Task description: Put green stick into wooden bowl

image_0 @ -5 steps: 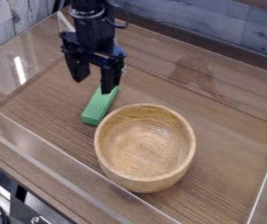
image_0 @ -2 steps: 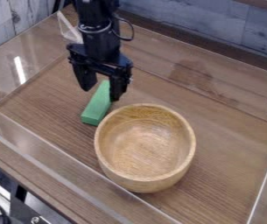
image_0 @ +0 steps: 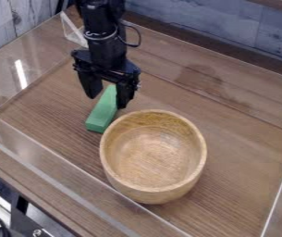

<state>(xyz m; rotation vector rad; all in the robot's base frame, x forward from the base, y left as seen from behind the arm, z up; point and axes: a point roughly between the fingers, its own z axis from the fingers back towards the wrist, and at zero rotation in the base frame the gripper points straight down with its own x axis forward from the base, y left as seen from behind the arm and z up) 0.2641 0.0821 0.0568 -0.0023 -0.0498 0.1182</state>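
Though partly masked by the arm, green stick (image_0: 101, 113) lying flat on the wooden worktop (image_0: 217, 88), just beside the far-left rim of the wooden bowl (image_0: 154, 155), apparently a sliver apart from it, though contact cannot be ruled out. Long axis running away from the camera, upper end tucked under the pincer (image_0: 108, 93).

Pincer pointing straight down, spread wide, one dark finger on each side of the stick's far end, nothing pinched yet. Straddling stance sensible for a grasp across the narrow width; probably closing next, then a lift and a short carry to the right over the rim. Grasp near one end rather than the middle, so some risk of the bar tilting once raised.

Bowl upright and empty, grain showing inside, open mouth ready to receive.

Clear acrylic walls (image_0: 56, 199) fencing the worktop, presumably to keep things from sliding off.

Hard to judge: whether fingertips already touch the worktop or hang just above it. Far end of the stick hidden behind the fingers; arm cut off at the top edge.
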